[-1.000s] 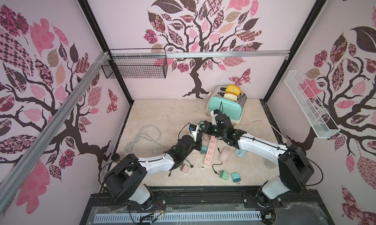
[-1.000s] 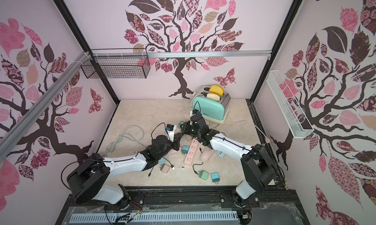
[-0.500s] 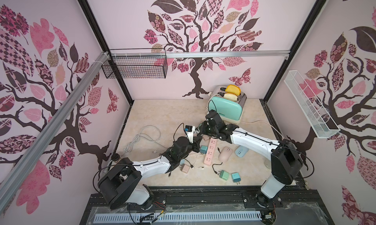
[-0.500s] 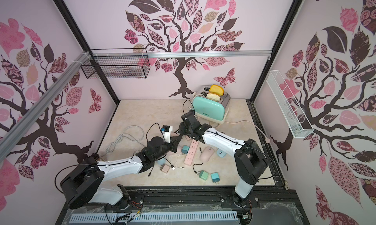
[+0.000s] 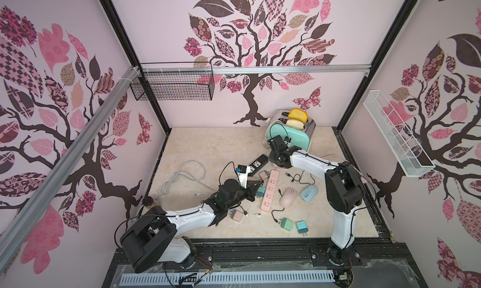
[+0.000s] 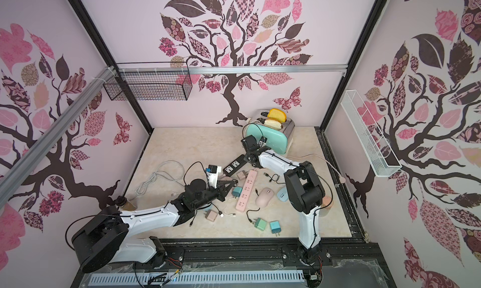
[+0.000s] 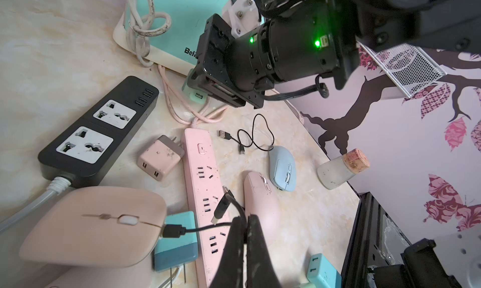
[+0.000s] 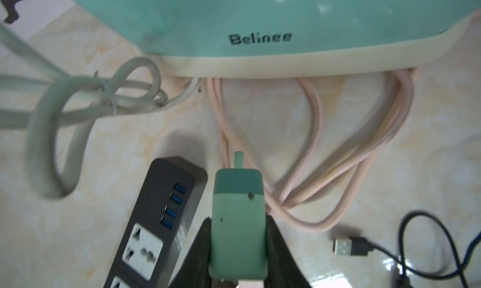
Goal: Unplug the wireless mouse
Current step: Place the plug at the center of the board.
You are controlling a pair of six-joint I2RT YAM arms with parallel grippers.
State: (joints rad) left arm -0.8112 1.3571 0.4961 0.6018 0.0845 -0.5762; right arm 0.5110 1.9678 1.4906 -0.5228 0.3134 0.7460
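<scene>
Right gripper (image 8: 238, 223), clamping a green plastic charger (image 8: 238, 208), has neared the one-o'clock mint "Belinee" toaster (image 8: 182, 18); left gripper (image 7: 246, 219) pinches the pink wireless mouse (image 7: 91, 221)'s black cable (image 7: 208, 228).

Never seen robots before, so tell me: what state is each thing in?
flat pink mouse: black cable plugged in
left gripper: shut on the black cable
right gripper: shut on green charger
toaster: bread in its slots
black power strip: sockets empty
pink power strip: visible sockets empty

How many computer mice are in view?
3. Flat pink mouse with a black cable plugged in, seen only from the left wrist; rounder pink mouse beside the pink power strip; blue mouse beside it. Others may be hidden.
</scene>
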